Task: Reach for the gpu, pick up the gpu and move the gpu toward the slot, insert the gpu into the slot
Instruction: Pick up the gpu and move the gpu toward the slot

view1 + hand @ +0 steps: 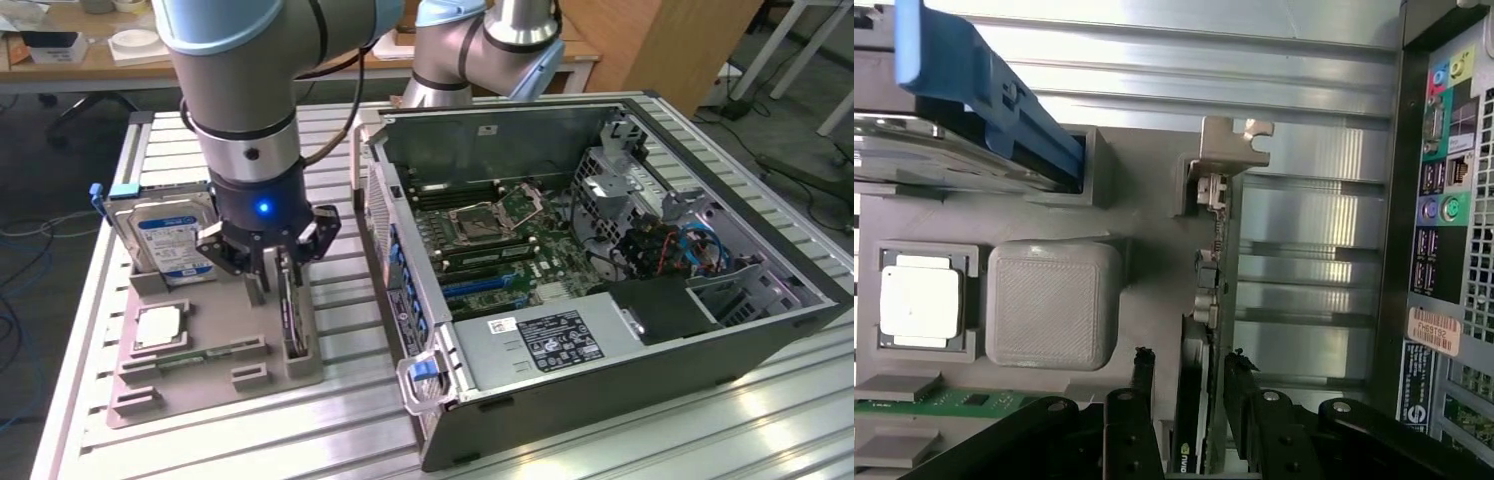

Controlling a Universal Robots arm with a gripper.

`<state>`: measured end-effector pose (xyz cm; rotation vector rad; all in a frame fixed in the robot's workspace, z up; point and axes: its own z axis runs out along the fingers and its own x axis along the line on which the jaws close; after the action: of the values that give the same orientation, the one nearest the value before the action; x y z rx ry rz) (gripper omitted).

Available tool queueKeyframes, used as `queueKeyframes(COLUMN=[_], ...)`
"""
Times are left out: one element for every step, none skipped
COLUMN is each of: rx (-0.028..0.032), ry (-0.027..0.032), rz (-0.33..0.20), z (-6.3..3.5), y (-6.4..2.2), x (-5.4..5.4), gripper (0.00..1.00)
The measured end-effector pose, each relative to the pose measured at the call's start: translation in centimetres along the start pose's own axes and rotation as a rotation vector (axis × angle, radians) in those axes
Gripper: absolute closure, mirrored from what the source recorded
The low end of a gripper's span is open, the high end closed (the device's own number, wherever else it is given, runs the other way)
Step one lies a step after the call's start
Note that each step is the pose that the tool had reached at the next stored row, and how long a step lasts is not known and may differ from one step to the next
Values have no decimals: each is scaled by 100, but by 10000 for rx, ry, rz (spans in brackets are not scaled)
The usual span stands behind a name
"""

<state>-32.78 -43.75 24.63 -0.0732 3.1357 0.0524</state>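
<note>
The gpu (294, 318) is a thin dark card standing on edge in a slot of the grey holder (200, 390), to the exterior view's left of the open computer case. Its metal end bracket (1229, 150) shows at the card's far end in the wrist view. My gripper (282, 268) is lowered over the card's near end and stands open. In the wrist view the gpu (1206, 290) runs between the two black fingers (1144, 375), with a small gap on each side of my gripper (1191, 368). Blue slots (481, 286) lie on the motherboard inside the case.
A blue-labelled hard drive (167, 240) stands in the holder behind my gripper. A square silver processor chip (160, 326) and a green memory stick (203, 355) lie beside the gpu. The open computer case (641, 340) fills the exterior view's right; its rear port panel (1444, 200) is close by.
</note>
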Motion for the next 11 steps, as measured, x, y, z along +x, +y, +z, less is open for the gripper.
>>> queueKeyframes(rx=[0, 0, 0, -1, 0, 0, -1, -1, -1, -1, 0], ry=[-1, 0, -1, -3, -2, -2, -3, -3, -4, -3, -3], rz=[15, 22, 24, 27, 27, 28, 32, 37, 41, 47, 57], z=[5, 9, 14, 19, 24, 29, 35, 40, 46, 50, 55], y=[-2, -4, -6, -7, -9, -14, -18, -22, -26, -29, -32], x=[-1, -1, -1, -1, -1, -3, -4, -5, -6, -6, -5], gripper=[59, 59, 59, 59, 59, 59, 59, 59, 59, 59, 59])
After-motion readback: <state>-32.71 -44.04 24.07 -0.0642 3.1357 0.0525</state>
